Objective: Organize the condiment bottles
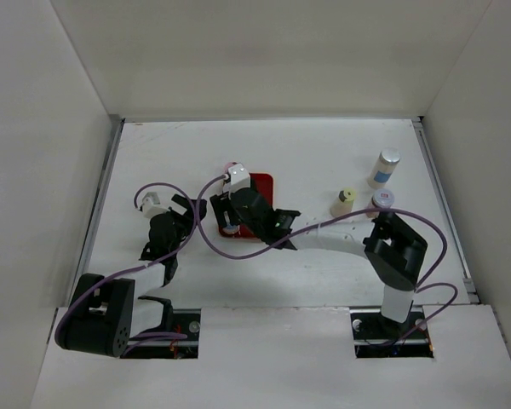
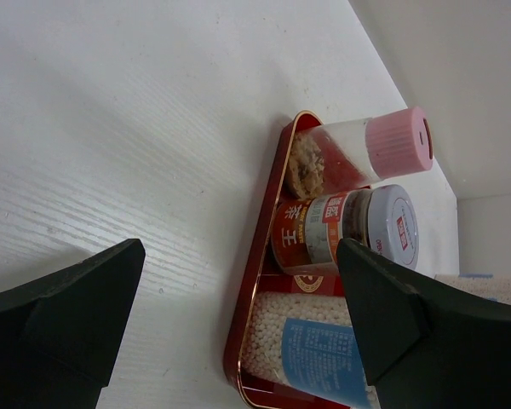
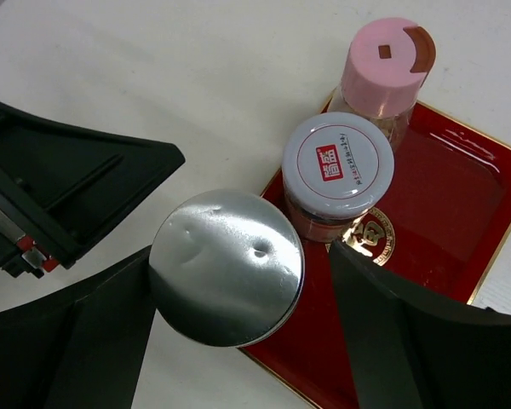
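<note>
My right hand (image 3: 237, 256) stands open around the silver-capped bottle (image 3: 226, 268), upright in the red tray (image 3: 460, 213) just beside the white-lidded bottle (image 3: 336, 162) and the pink-capped bottle (image 3: 387, 64) — its long axis vertical, so I judge the hand must lift straight off, though the cap hides whether the left finger is quite clear. My left hand (image 2: 240, 247) hangs open and empty beside the tray; the blue-labelled bottle (image 1: 383, 168), the yellow-capped bottle (image 1: 343, 203) and a third bottle (image 1: 381, 199) stand well apart at the right of the worktop (image 1: 324, 145) — nearer my right arm.

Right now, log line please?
red tray: pink-cap bottle, grey-cap bottle, silver-cap bottle | right gripper: jaws open astride silver-cap bottle | left gripper: open, empty | off tray: three more bottles
</note>
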`<action>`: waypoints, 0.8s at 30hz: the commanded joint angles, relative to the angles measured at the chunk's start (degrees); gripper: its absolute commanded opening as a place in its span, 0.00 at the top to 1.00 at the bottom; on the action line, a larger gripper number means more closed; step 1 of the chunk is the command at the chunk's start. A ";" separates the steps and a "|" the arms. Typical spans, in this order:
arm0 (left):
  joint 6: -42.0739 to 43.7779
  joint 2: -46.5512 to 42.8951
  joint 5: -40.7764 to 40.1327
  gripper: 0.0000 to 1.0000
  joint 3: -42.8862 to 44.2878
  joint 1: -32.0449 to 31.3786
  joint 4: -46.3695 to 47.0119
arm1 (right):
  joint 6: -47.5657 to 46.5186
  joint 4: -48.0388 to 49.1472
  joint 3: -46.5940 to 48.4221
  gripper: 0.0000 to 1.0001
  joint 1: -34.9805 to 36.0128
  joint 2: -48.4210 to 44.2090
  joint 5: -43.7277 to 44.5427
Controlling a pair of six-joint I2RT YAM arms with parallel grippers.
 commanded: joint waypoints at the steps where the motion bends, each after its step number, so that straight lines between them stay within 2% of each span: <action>1: -0.43 -1.30 -0.04 0.00 -0.01 0.36 3.40 | -1.07 2.55 1.89 0.14 0.66 -2.54 2.43; 6: -0.51 -1.39 0.23 0.00 -0.01 0.10 3.40 | -1.69 2.89 -1.88 0.10 0.66 -9.91 2.34; 9: -0.51 -1.21 0.23 0.00 -0.09 0.53 3.31 | -2.30 2.63 -5.74 0.10 -2.93 -17.64 1.90; 12: -0.51 -1.12 0.49 0.00 0.08 -0.08 3.48 | -2.40 2.46 -9.18 0.10 -10.74 -25.30 1.90; 16: -0.60 -0.42 0.66 0.00 0.17 0.01 3.48 | -0.47 0.97 -12.61 0.08 -26.20 -31.02 6.19; 20: -0.69 -1.21 0.49 0.00 0.17 -0.43 3.48 | -0.37 -1.49 -12.35 0.03 -40.44 -27.35 13.48; 24: -0.69 0.01 0.66 0.00 0.34 -0.52 3.48 | -0.29 -4.82 -7.27 0.01 -50.74 -19.62 11.93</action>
